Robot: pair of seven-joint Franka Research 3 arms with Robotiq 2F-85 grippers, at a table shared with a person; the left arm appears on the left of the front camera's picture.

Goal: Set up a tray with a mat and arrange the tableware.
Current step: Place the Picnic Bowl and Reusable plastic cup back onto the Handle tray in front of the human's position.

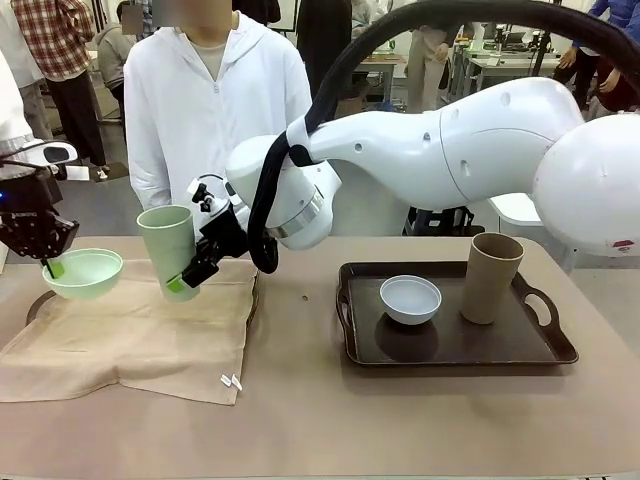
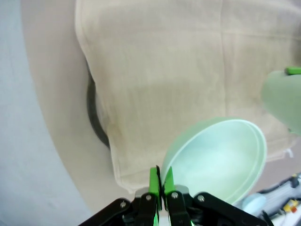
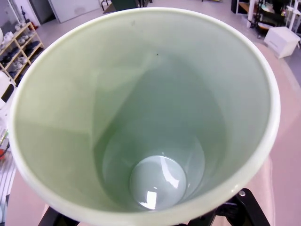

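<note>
My left gripper [image 1: 48, 262] is shut on the rim of the pale green bowl [image 1: 84, 272] at the far left, over the back left corner of the beige mat [image 1: 130, 335]. In the left wrist view, the fingertips [image 2: 154, 178] pinch the bowl's [image 2: 216, 157] edge above the mat [image 2: 164, 70]. My right gripper [image 1: 188, 278] reaches across the table and is shut on the lower part of the pale green cup [image 1: 168, 245], which tilts over the mat's back edge. The right wrist view looks down into the cup [image 3: 150, 117]. A white bowl [image 1: 410, 298] and a tan cup [image 1: 490, 277] stand on the dark tray [image 1: 455, 352] at the right.
A dark tray rim [image 1: 35, 305] [image 2: 93, 113] shows from under the mat's left side. A person in a white hooded top [image 1: 215, 100] stands at the far side of the table. The right arm's thick white body [image 1: 450, 140] spans the space above the right tray.
</note>
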